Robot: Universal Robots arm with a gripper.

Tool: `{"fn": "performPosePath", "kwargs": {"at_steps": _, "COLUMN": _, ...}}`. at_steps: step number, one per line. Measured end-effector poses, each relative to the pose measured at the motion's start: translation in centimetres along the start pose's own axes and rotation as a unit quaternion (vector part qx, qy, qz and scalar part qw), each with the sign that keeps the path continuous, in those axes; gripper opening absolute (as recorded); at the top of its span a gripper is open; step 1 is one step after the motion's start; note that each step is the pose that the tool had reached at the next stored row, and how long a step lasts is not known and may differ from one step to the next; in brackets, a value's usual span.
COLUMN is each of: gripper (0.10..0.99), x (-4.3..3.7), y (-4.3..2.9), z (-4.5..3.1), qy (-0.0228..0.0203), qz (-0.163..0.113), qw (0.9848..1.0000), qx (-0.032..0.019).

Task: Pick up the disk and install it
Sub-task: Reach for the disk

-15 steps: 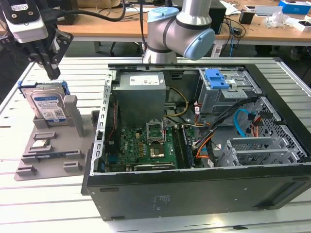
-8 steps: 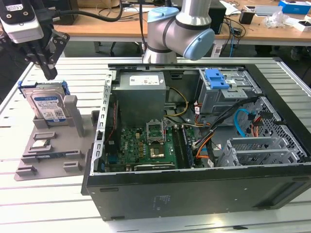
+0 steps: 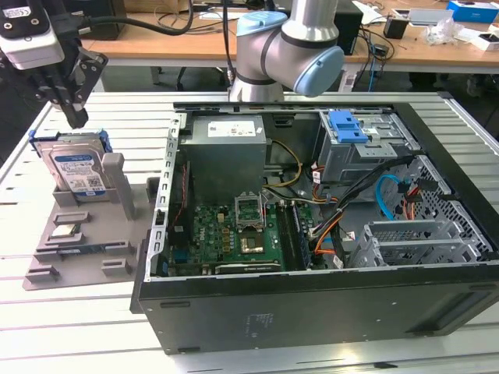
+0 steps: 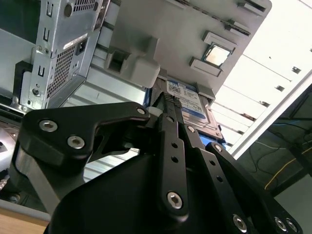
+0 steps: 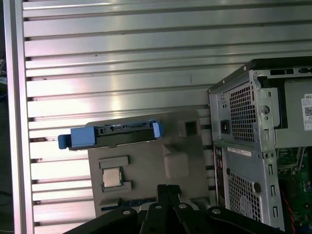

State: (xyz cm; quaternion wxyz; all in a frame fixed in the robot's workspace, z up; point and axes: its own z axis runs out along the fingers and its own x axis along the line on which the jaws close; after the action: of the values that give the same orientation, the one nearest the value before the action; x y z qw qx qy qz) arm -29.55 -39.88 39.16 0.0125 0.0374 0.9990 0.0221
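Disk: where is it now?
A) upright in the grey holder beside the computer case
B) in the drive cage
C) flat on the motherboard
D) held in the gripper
A: the disk stands on edge in the grey holder outside the computer case, with the gripper above it.

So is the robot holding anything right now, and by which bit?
Nothing is held. The end effector hangs just above the disk, which stands upright in its grey holder.
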Motion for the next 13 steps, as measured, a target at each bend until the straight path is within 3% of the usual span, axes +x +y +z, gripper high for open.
{"fn": "performPosePath", "kwargs": {"at_steps": 13, "gripper": 0.106, "x": 0.85, "y": -0.06, "z": 0.00, "qy": 0.0000, "qz": 0.000, "qw": 1.0000, "qx": 0.0000}}
